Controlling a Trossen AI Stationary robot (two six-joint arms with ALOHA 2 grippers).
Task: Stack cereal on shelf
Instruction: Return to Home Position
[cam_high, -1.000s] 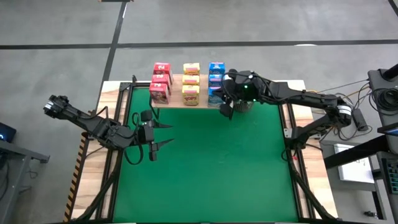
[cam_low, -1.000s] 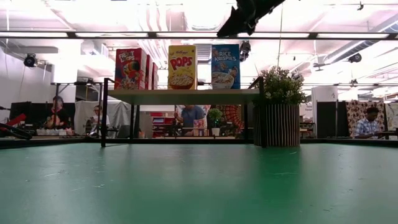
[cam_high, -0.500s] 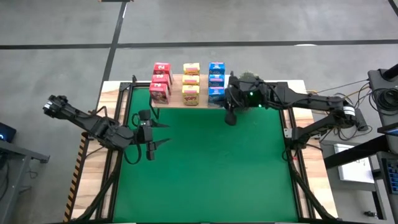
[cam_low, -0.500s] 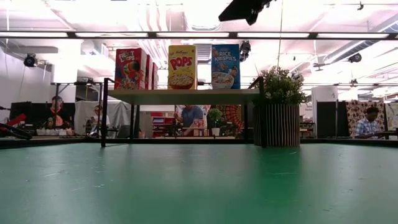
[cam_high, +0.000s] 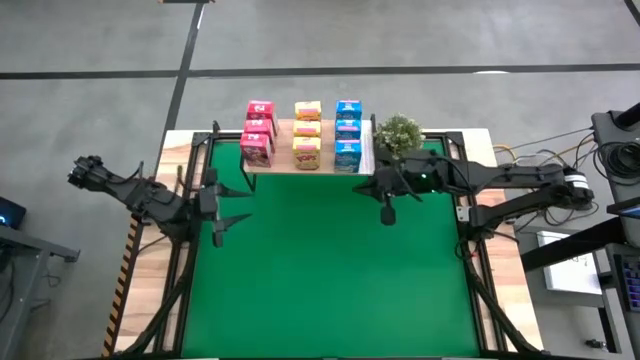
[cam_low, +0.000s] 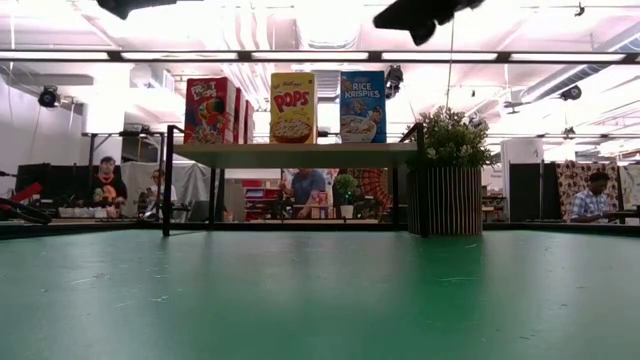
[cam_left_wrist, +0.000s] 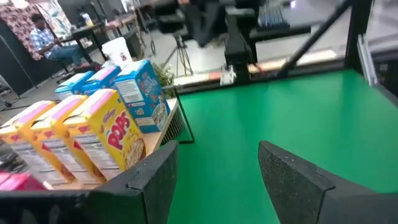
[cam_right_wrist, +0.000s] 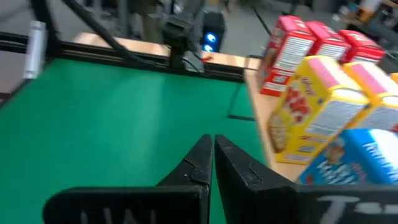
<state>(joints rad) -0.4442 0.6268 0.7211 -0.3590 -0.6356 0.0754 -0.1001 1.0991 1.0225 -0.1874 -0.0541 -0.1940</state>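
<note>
The cereal boxes stand on their bases on the light-wood shelf (cam_high: 281, 152), which rests on black legs at the table's far edge. They form three rows: pink-red (cam_high: 258, 130), yellow (cam_high: 307, 130) and blue (cam_high: 347, 130). In the low view their fronts show above the board (cam_low: 300, 155). My left gripper (cam_high: 226, 210) hangs open over the table's left side, away from the shelf and with nothing between its fingers (cam_left_wrist: 158, 180). My right gripper (cam_high: 387, 213) is shut and empty. It hangs in front of the shelf's right end, nearer than the plant.
A small potted plant (cam_high: 398, 132) stands on the table just right of the shelf. The green tabletop (cam_high: 330, 280) stretches from the shelf to the near edge. Black frame rails (cam_high: 462, 200) run along both sides. People sit in the room beyond the table.
My right gripper, shut throughout, has drawn back from the blue boxes at the shelf's right end, toward the table's near and right edges, uncovering the plant. My left gripper, open throughout, has pulled back toward the table's left edge. The boxes have stayed in place.
</note>
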